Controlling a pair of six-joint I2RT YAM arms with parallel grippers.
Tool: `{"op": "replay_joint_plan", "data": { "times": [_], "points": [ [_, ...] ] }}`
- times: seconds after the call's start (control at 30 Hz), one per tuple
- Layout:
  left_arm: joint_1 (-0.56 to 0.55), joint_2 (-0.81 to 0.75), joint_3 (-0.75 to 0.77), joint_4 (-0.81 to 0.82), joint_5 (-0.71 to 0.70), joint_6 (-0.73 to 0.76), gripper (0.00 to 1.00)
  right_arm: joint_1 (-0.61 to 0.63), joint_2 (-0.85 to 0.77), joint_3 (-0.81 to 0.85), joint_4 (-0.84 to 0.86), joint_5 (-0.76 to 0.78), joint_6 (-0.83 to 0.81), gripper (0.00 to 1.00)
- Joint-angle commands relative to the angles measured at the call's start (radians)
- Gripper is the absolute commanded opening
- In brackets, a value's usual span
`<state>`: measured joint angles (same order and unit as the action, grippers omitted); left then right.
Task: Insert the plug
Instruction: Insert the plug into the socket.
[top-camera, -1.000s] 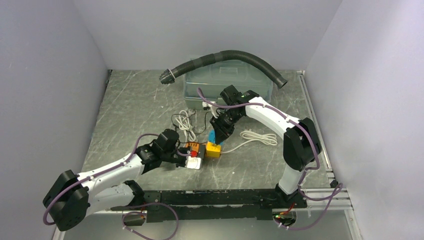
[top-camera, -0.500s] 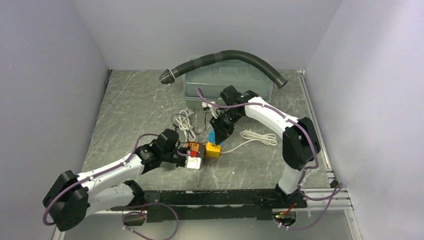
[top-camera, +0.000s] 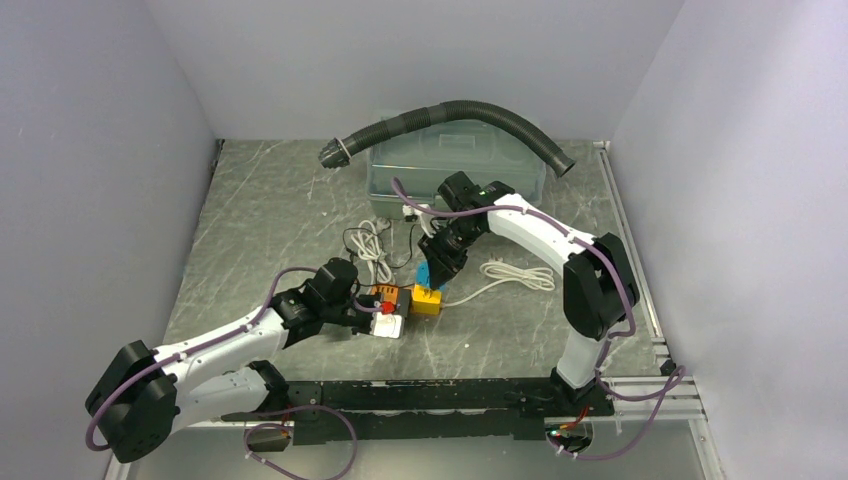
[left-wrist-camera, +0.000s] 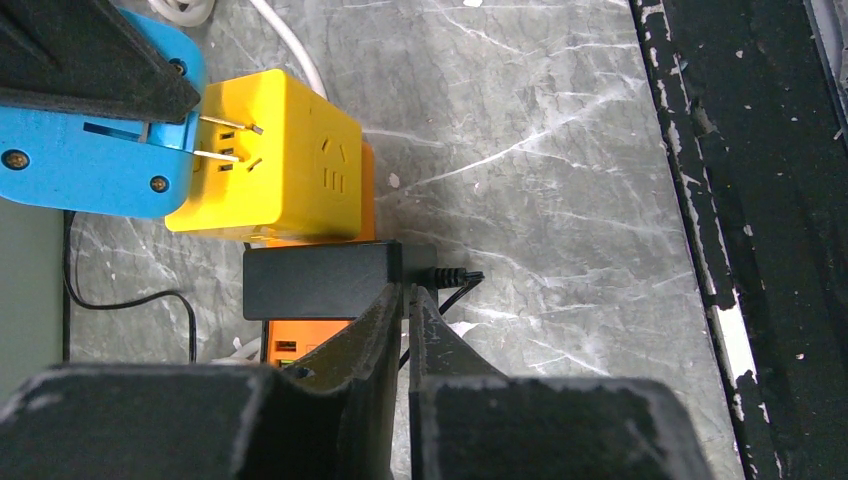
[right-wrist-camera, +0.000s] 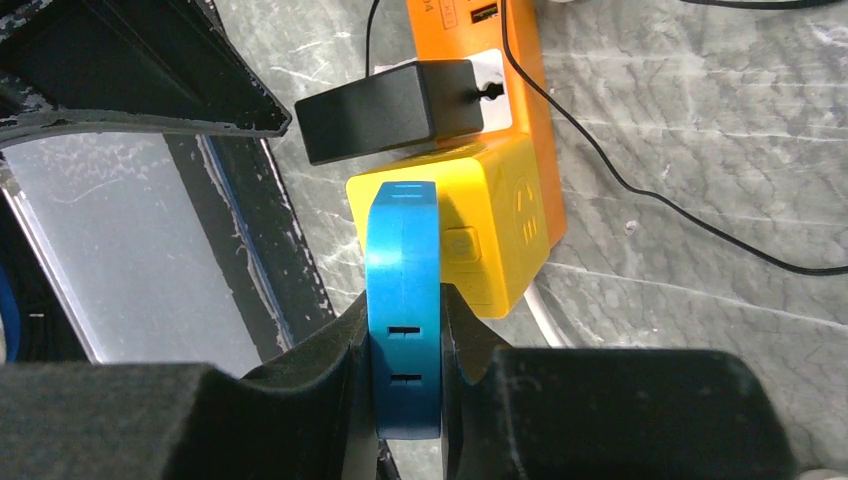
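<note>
Right gripper (right-wrist-camera: 403, 345): both pads clamped on the flat sides of the blue plug (right-wrist-camera: 402, 240), which stands on edge between them. Plug sits against the yellow socket cube (right-wrist-camera: 500, 230). In the left wrist view its two metal prongs (left-wrist-camera: 228, 125) show bare for most of their length, tips lying at the cube's upper face, so the plug body is not flush to the cube; whether the tips are in any slot cannot be told. The cube rests on one end of the orange power strip (right-wrist-camera: 520, 60), on the marbled grey table (left-wrist-camera: 560, 150). A black adapter (right-wrist-camera: 385, 95) is plugged into the strip just beside the cube, and a thin black cable (right-wrist-camera: 640, 190) runs from it across the table. Left gripper (left-wrist-camera: 407, 295): fingers (left-wrist-camera: 385, 320) brought together with only a hairline slit and nothing between them, tips touching the near edge of the black adapter. From above, the left gripper (top-camera: 372, 310) lies low at the strip's near end and the right gripper (top-camera: 437, 270) comes down on the cube from behind. A white cord (top-camera: 515, 272) lies coiled just right of the cube. Farther back, well apart, stands a clear bin (top-camera: 450, 165) with a black hose (top-camera: 450, 110) arched over it. A black rail (left-wrist-camera: 760, 200) runs along the near table edge.
</note>
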<state>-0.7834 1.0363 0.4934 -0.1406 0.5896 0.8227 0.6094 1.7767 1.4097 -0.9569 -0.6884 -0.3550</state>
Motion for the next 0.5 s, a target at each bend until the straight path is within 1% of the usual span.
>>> {"op": "replay_joint_plan", "data": {
  "times": [0.0,0.23,0.33,0.47],
  "points": [
    [-0.004,-0.022,0.014,0.008,0.022,-0.013,0.13,0.004,-0.053,0.049,0.046,0.02,-0.003,0.0],
    [-0.004,-0.014,0.014,0.021,0.02,-0.021,0.12,0.009,-0.128,0.016,0.117,0.084,0.005,0.0],
    [-0.003,-0.013,0.016,0.019,0.018,-0.024,0.12,0.03,-0.162,-0.009,0.138,0.144,0.005,0.0],
    [-0.004,-0.021,0.014,0.02,0.009,-0.027,0.12,0.092,-0.208,-0.046,0.164,0.268,0.002,0.0]
  ]
}}
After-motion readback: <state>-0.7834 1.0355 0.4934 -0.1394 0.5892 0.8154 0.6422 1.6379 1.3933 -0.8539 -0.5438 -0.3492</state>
